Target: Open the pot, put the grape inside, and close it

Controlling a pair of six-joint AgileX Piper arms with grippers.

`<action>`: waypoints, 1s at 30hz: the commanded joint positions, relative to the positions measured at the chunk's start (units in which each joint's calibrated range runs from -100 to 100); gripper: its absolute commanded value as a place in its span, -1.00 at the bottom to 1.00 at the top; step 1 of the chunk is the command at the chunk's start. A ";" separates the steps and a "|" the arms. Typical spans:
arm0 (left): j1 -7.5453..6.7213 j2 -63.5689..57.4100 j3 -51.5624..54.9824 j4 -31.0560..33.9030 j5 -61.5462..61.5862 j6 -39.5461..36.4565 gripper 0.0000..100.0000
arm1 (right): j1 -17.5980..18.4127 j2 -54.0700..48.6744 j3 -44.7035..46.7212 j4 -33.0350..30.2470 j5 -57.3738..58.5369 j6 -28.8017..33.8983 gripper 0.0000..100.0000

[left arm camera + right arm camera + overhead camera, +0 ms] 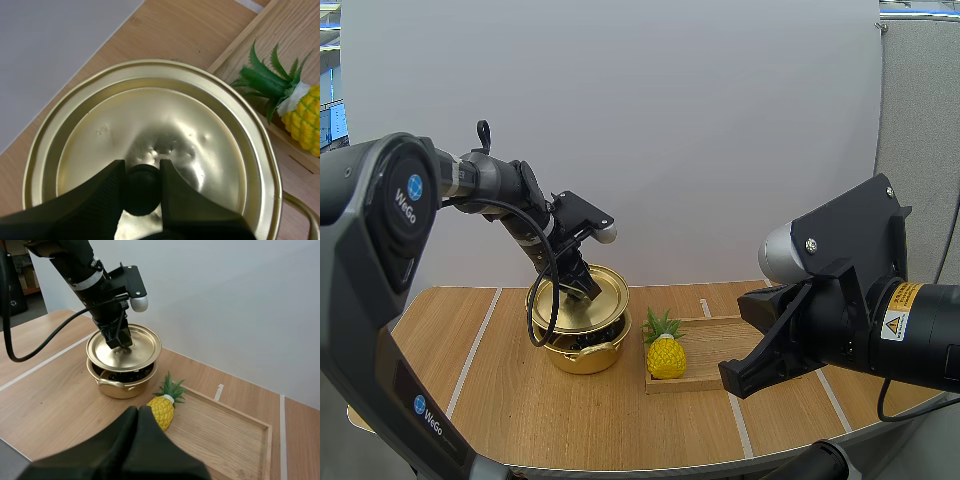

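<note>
My left gripper (pixel 582 285) is shut on the black knob (pixel 142 189) of the gold lid (pixel 588 300). The lid (pixel 134 347) hangs tilted just over the gold pot (pixel 582 355), and a gap shows between it and the rim. Through that gap, dark rounded shapes (pixel 125 374) lie inside the pot (pixel 117 387); they look like the grapes. In the left wrist view both fingers pinch the knob at the centre of the lid (pixel 200 130). My right gripper (pixel 137 412) is shut on nothing, its fingers together as one dark wedge, held above the table in front of the pineapple.
A toy pineapple (pixel 666 355) lies at the left end of a wooden tray (pixel 720 335), right of the pot. White tape lines cross the wooden tabletop (pixel 500 400). My right arm (pixel 860 300) hangs over the table's right side.
</note>
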 commanded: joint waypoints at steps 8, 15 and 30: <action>-0.12 1.14 -0.05 -2.64 4.61 1.33 -1.00 | -0.21 -0.40 0.03 0.22 0.12 -0.07 -1.00; -0.12 3.51 -0.05 -2.64 3.28 1.33 -1.00 | -0.21 -0.40 0.03 0.22 0.12 -0.07 -1.00; -0.12 5.07 -0.05 -2.28 3.48 1.33 -1.00 | -0.21 -0.40 0.03 0.22 0.12 -0.07 -1.00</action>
